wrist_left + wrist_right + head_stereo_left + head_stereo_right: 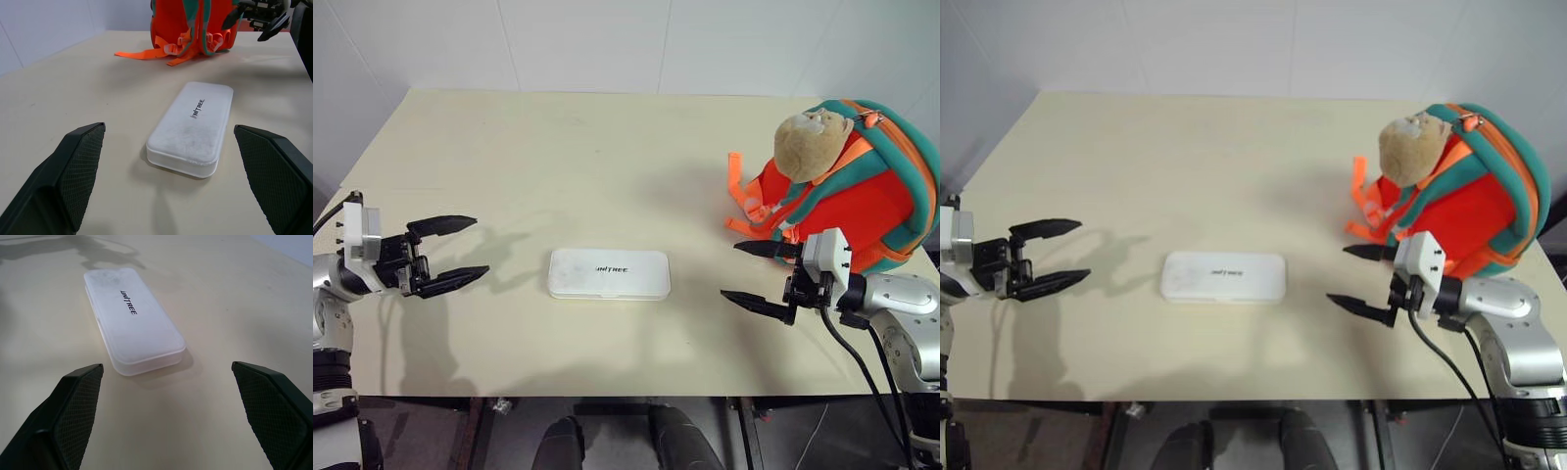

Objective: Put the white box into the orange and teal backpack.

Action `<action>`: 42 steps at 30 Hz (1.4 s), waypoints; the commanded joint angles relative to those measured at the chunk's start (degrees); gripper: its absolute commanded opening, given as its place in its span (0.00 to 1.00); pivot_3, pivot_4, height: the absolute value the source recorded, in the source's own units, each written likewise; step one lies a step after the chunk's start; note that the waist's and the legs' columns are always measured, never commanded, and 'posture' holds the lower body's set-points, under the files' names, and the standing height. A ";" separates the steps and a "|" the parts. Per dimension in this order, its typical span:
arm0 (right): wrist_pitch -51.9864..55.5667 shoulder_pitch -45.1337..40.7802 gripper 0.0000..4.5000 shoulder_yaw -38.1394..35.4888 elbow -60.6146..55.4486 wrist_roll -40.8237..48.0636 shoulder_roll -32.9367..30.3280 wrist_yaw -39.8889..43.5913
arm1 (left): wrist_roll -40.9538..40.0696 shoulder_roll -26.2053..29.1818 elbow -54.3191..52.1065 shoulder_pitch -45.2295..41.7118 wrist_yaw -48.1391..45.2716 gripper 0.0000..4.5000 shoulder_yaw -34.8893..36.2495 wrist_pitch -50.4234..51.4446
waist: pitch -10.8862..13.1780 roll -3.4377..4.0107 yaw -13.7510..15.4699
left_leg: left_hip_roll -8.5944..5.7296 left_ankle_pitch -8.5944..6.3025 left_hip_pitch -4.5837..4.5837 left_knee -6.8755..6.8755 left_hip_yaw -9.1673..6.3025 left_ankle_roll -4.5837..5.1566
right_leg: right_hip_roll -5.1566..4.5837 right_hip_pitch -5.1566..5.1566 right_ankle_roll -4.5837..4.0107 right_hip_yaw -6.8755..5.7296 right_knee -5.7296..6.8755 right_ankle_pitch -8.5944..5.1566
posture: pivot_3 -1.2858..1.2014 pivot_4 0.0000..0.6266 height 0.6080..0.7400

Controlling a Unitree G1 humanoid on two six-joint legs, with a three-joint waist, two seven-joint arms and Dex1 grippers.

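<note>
**Both grippers spread and empty, facing the white box from either end**

The left gripper (450, 253) hangs level above the desk's left part, close to the near edge, its two black fingers (440, 225) pointing inward across the desk toward the middle. The fingers stand wide apart with nothing between them. The forearm comes in from the left edge with the wrist bent inward.

The right gripper (756, 276) mirrors it over the desk's right part, also close to the near edge. Its fingers (759, 305) point inward and very slightly down, set wide apart and holding nothing. The silver forearm reaches in from the near right corner, a black cable trailing below it.

Between the two grippers, apart from both, the white box (609, 273) lies flat on the desk (558, 157), about midway along the near edge and a little back from it. Its long axis runs left to right, parallel with the near edge, so each short end faces one gripper. The dark lettering on the lid sits near the middle and runs along the long axis. In each wrist view the box lies ahead of the spread fingers, lengthwise away from them.

The orange and teal backpack (876, 191) stands upright at the desk's right edge, behind the right gripper. Its plush monkey (811, 143) sits on the side facing the desk's centre, and orange webbing straps (738, 191) trail from its base onto the desk toward the middle.
</note>
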 commanded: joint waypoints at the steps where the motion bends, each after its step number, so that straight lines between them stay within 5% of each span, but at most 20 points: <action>1: -0.52 0.57 0.99 -1.47 -3.33 1.58 0.43 -1.01 | -0.60 1.10 -1.92 0.14 0.21 1.00 1.74 -0.25 | 0.00 0.00 0.01 | 0.00 0.00 0.00 0.00 0.00 0.00 | 0.00 0.00 0.00 0.00 0.01 0.00 | 0.52 0.24 1.00; 15: 3.59 -1.68 0.99 2.20 -3.14 -4.24 2.54 -10.98 | 2.82 -3.04 -2.80 -1.95 7.10 1.00 -1.01 -2.09 | 0.00 0.00 0.02 | -0.01 0.00 0.01 0.06 -0.02 -0.01 | 0.00 0.00 0.00 0.00 0.08 0.00 | 0.52 0.24 1.00; 19: 3.83 -3.30 0.79 2.17 -2.76 -4.90 4.07 -13.93 | 6.12 -3.13 -1.76 -2.48 13.27 0.79 -1.10 -2.73 | 0.00 0.00 -0.18 | -0.01 0.00 -0.01 0.03 -0.02 0.00 | 0.00 -0.05 0.00 0.01 0.08 0.00 | 0.52 0.24 1.00; 28: 5.52 -3.02 0.08 2.89 -5.33 -2.47 3.43 -11.71 | 4.23 -2.32 -2.84 -3.36 13.19 0.14 -0.62 0.94 | 0.00 0.00 0.01 | -0.01 0.00 -0.02 0.02 -0.03 0.00 | 0.02 -0.03 0.01 0.00 0.09 0.00 | 0.52 0.24 1.00; 30: 8.63 -3.69 0.01 5.10 -5.01 -4.43 1.52 -11.43 | 2.94 -2.01 -3.56 -3.20 13.54 0.01 -0.14 4.15 | 0.00 0.00 0.01 | -0.01 0.00 -0.02 0.03 -0.05 0.00 | 0.02 -0.03 0.01 0.00 0.09 0.00 | 0.52 0.24 1.00; 33: 13.29 -4.24 0.06 7.62 -4.33 -5.95 -1.34 -10.70 | 2.75 -0.63 -4.70 -1.79 13.28 0.01 -0.22 7.78 | 0.00 0.00 -0.15 | -0.01 0.00 -0.02 0.05 -0.04 0.00 | 0.02 -0.03 0.01 0.01 0.09 0.00 | 0.52 0.24 1.00; 36: 14.34 -3.84 0.21 7.91 -5.39 -4.71 -2.17 -9.02 | 3.19 0.29 -5.51 -0.83 14.58 0.14 -0.27 11.09 | 0.00 0.00 -0.13 | 0.00 0.00 -0.01 -0.02 -0.05 0.00 | 0.03 -0.07 -0.03 0.00 0.11 -0.02 | 0.52 0.24 1.00; 42: 12.16 -5.42 0.67 8.81 -3.90 -5.78 -0.43 -9.23 | 3.18 0.85 -6.96 1.30 14.41 0.56 0.12 12.91 | 0.00 0.00 -0.09 | 0.00 0.00 -0.03 -0.01 -0.04 -0.01 | 0.02 -0.07 -0.02 0.00 0.07 -0.03 | 0.52 0.24 1.00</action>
